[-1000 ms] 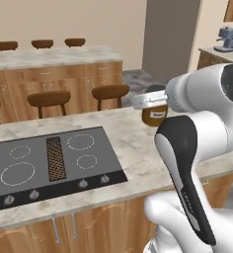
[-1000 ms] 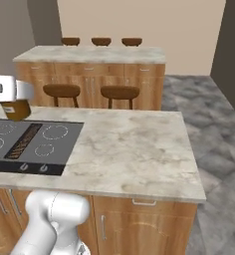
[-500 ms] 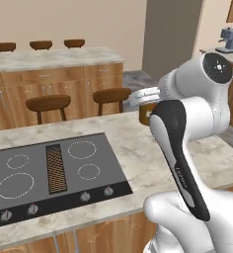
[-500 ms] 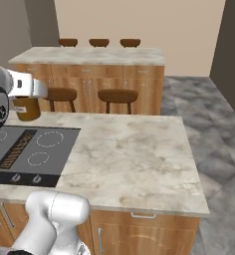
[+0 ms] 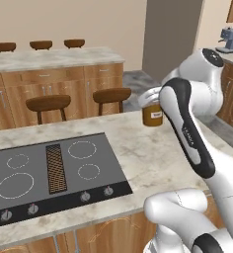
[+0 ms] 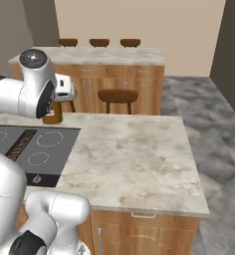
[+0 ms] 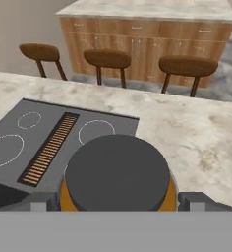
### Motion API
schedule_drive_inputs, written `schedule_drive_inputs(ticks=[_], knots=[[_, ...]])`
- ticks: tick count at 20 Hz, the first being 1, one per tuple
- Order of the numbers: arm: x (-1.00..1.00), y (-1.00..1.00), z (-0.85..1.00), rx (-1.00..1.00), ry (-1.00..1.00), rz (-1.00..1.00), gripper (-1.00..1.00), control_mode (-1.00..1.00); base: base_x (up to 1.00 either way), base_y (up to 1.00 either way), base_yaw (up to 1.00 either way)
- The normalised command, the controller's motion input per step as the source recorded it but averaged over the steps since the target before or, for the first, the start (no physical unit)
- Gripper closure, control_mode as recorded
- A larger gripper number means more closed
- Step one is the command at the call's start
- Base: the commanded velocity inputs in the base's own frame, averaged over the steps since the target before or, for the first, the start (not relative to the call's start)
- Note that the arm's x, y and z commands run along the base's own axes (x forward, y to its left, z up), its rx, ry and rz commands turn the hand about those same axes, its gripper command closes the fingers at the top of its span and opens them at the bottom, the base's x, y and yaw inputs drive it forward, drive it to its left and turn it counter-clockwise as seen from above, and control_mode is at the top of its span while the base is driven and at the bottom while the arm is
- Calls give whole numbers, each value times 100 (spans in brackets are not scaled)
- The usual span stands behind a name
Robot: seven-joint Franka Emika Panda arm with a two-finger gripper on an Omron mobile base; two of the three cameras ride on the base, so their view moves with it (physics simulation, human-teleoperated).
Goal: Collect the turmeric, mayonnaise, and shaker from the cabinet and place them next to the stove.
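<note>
we had the turmeric jar [image 7: 117, 173] right there between the fingers, dark lid toward the hand camera, amber sides peeking out on both flanks. one fingertip [image 7: 199, 201] sat on each side of it, spread wide and pressed against the jar, so we called it a grip on the jar, not an empty spread. from the left base view the jar [image 5: 152, 112] stood upright, long axis vertical, pale label facing us, carried up off the marble counter [image 5: 153, 158] over its far edge, a little way to the right of the stove [image 5: 54, 168]. the right base view showed the same jar [image 6: 53, 116] half tucked behind the white arm, with the gripper [image 6: 63, 88] above it. so the move ahead, as we judged it, was straight down: the counter lay below the jar, the stove's right edge near on one side, and the jar only needed lowering upright beside that edge.

counting up: one turmeric jar, one stove with four ring burners and one brown vent grille [image 5: 55, 168]. we counted four knobs along the front in the left base view. three stools [image 7: 108, 59] stood by the island, and three more dark stool tops [image 6: 99, 42] showed behind the back counter. one arm did the work.
</note>
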Motion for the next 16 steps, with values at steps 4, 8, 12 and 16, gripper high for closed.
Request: schedule_drive_inputs(ticks=[4, 8, 12, 16], knots=[[41, -26, -59, -1, 0, 23, 100, -100, 0, 0, 0], [42, -4, -65, -2, 0, 24, 100, -100, 0, 0, 0], [33, 0, -53, 0, -6, 17, 100, -100, 0, 0, 0], [25, 0, -44, 0, 0, 10, 100, -100, 0, 0, 0]])
